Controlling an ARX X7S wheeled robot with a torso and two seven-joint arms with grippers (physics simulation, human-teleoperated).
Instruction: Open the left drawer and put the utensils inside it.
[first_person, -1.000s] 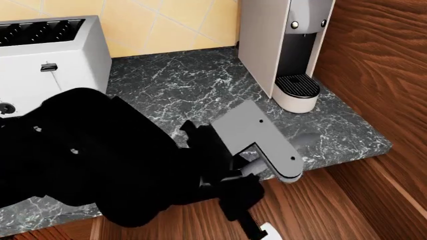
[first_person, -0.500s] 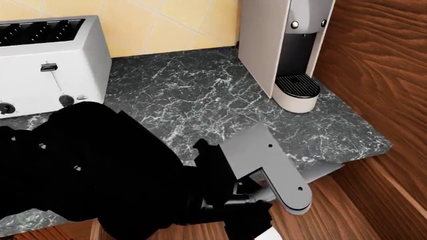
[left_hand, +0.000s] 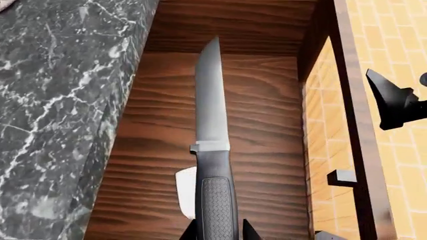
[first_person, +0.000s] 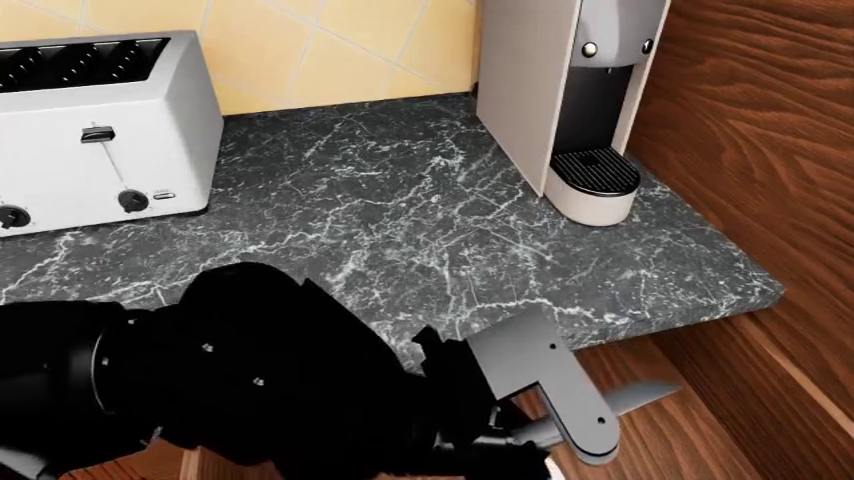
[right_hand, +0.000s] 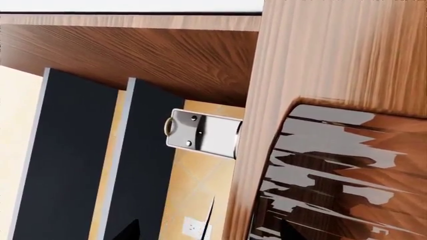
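My left gripper (left_hand: 217, 235) is shut on the textured handle of the dark-grey knife (left_hand: 211, 100). The knife points along the open left drawer (left_hand: 260, 130), just above its plain brown wooden floor. In the head view the blade tip (first_person: 643, 394) sticks out past the counter edge over the drawer (first_person: 674, 440), and my black left arm (first_person: 267, 390) ends in the grey gripper. My right gripper (right_hand: 208, 232) is open with nothing between its fingers, and it faces wooden cabinet panels. The spoon is out of view.
A white toaster (first_person: 100, 125) stands at the back left of the dark marble counter (first_person: 400, 210). A coffee machine (first_person: 574, 90) stands at the back right. A wooden side panel (first_person: 761, 150) rises on the right. A small pale object (left_hand: 183, 197) lies partly under the knife handle.
My left arm has moved down and toward the counter's front edge with the knife, from above the marble to over the open drawer. The toaster's front is now uncovered.
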